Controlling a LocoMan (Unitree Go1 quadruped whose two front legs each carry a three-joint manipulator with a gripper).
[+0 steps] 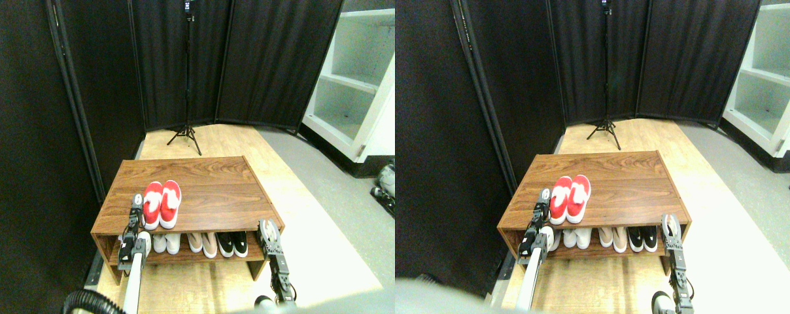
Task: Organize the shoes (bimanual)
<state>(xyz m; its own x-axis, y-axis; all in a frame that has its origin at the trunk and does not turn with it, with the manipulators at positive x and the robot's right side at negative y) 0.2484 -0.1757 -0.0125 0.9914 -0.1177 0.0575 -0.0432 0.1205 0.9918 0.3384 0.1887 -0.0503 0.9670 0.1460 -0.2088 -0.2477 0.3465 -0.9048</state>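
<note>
Although both arms reach up from below, only the left gripper [135, 204] stands near the red shoes [161, 204], which lie side by side and touching on top of the wooden shoe rack [218, 190], toward its left half. Their long axis runs from the near edge of the top toward the back, tilted slightly to the right, with the heels at the near edge. The pair lies just to the right of the left gripper, so close that contact with the left shoe cannot be ruled out. The right gripper [268, 230] sits at the rack's near right corner, well apart from the pair, which lies to its left. Whether either gripper is wide, narrow or holding anything cannot be told at this size. On the lower shelf stand a white pair [165, 243], a beige pair [202, 243] and a black pair [232, 243], toes outward. By judgement, the red pair already appears aligned; any further squaring would fall to the left arm, the nearer one, pushing sideways across the long axis.
</note>
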